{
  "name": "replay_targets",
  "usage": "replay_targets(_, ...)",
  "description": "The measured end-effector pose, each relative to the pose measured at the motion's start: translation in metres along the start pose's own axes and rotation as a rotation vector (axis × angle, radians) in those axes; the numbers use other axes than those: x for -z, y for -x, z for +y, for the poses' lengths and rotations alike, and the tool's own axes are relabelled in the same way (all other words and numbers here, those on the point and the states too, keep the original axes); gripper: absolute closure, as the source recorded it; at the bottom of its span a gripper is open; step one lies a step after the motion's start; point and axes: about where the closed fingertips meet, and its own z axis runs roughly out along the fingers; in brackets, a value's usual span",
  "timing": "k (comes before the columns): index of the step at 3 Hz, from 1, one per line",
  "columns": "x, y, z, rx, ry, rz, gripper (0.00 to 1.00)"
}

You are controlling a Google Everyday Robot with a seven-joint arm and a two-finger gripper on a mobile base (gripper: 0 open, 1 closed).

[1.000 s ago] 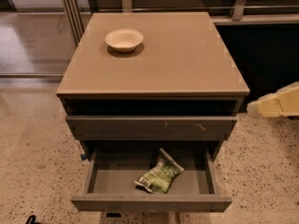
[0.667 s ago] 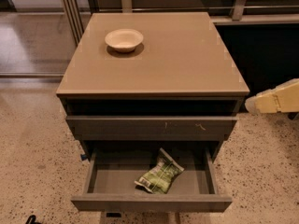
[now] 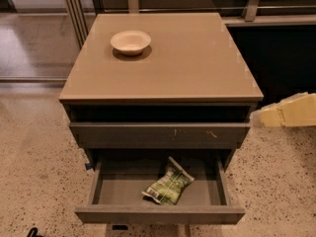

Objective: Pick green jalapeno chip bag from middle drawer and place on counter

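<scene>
counter (image 3: 197, 68): tan top slab of the cabinet, bare on the right and near parts, so there is room to set something down. middle drawer (image 3: 158, 215) is pulled out toward the near side, grey tray showing. the scuffed drawer front (image 3: 148, 134) above it is closed and overhangs the far strip of the tray.

gripper (image 3: 266, 115) is off the cabinet's right side, level with the scuffed front, apart from everything. can't tell its grip state, and it looks to carry nothing.

green jalapeno chip bag (image 3: 169, 186) lies flat in the tray, slightly right of centre, long axis running near-left to far-right. it is left of, nearer than and below the gripper.

likely in the way: the drawer's right wall and the overhang, so entry probably has to come from above the near part. bowl (image 3: 131, 42) sits far-left on the counter, well clear.
</scene>
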Motion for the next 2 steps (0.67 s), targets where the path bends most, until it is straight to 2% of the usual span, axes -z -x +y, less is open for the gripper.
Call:
replay_targets(1,-0.037,-0.019,0.024,-0.022,0.093,0.035,0.00)
replay_targets(2,-0.065,-0.034,0.042,-0.043,0.148,0.067,0.00)
